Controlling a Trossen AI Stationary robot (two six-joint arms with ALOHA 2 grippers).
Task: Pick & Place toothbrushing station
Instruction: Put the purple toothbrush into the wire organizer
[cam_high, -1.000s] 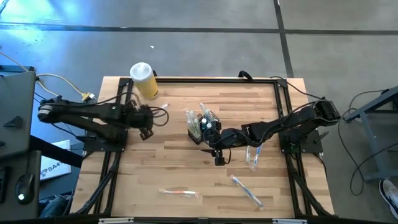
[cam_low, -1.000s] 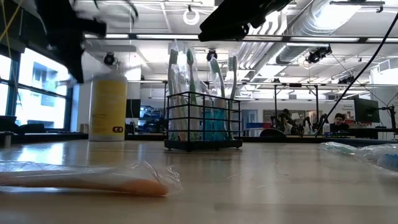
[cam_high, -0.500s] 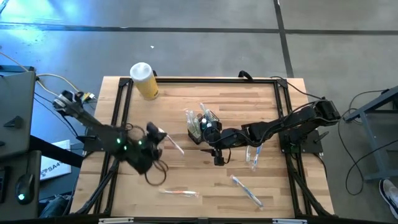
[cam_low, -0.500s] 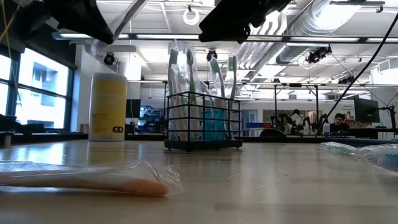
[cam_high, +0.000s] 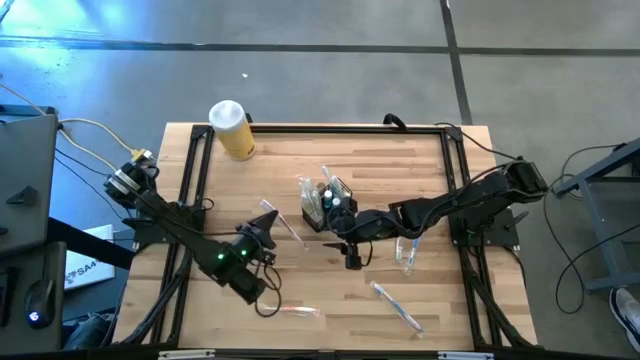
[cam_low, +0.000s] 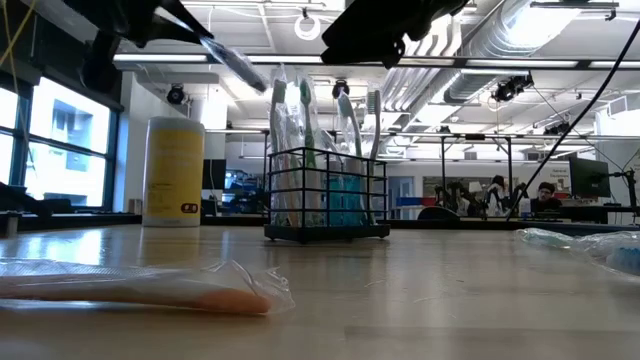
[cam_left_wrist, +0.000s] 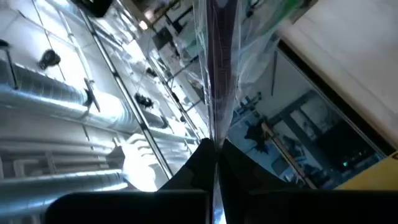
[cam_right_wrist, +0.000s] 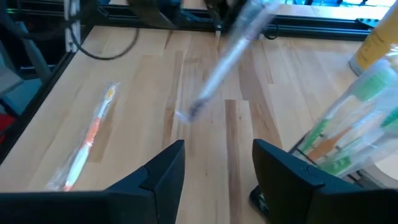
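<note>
The left gripper — jaws clamped on a wrapped toothbrush — has swung toward the toothbrushing station; right gripper waits, jaws apart.

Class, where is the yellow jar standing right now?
In the high view the yellow jar stands at the table's far left corner, apart from the black caddy at the middle.

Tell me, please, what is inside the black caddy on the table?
The black caddy holds several wrapped toothbrushes standing upright, heads above the rim, green and orange handles among them. Something blue shows low behind the bars; what it is cannot be told.
</note>
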